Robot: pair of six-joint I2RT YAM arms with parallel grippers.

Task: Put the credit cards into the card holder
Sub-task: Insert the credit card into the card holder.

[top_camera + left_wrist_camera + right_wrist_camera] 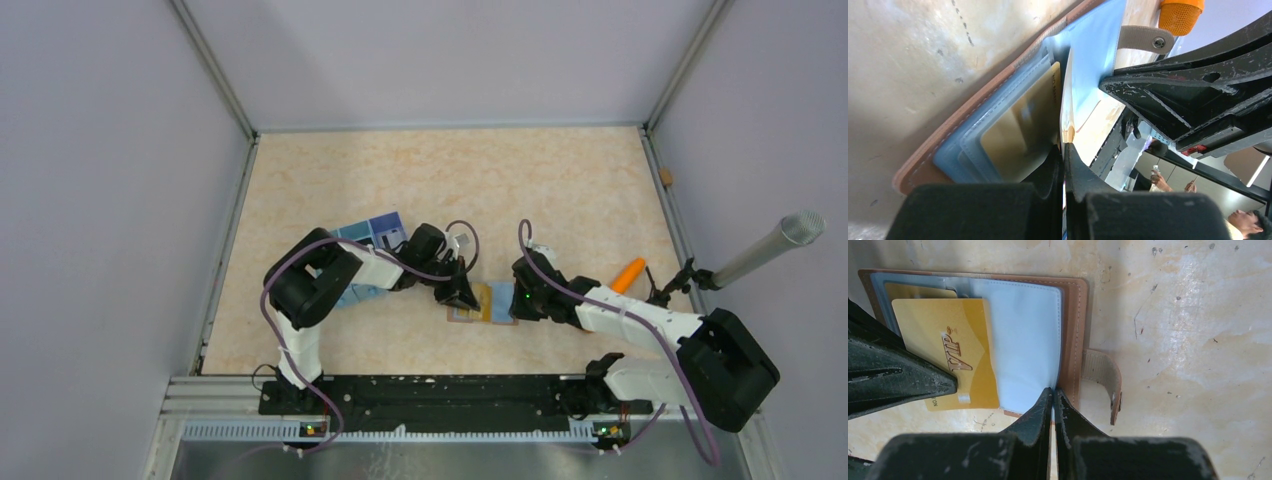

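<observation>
Far left, behind the left pincer and apart from it: the blue box, out of the way.

At the left pincer: clamped together on the gold card, gripping one edge, hence edge-on from that wrist. Holds it low over the card holder, open flat on the counter, directly ahead of the tips and between both pincers. Appears to set the card's long axis crosswise to the left pincer's reach.

Just past the held card, under a clear sleeve: a second gold card, already tucked in.

Probably calls for a short slide from the left pincer, the nearer one, toward a sleeve mouth; direction of that mouth not readable.

At the right pincer: together too, tips pressed on the light blue page at its near edge, seemingly pinning the holder; nothing clearly between them. Little room between the two sets of tips.

Just right of the right pincer: the strap curling off the holder's edge, then bare counter. Further right, well apart: the orange object with a mesh head.
</observation>
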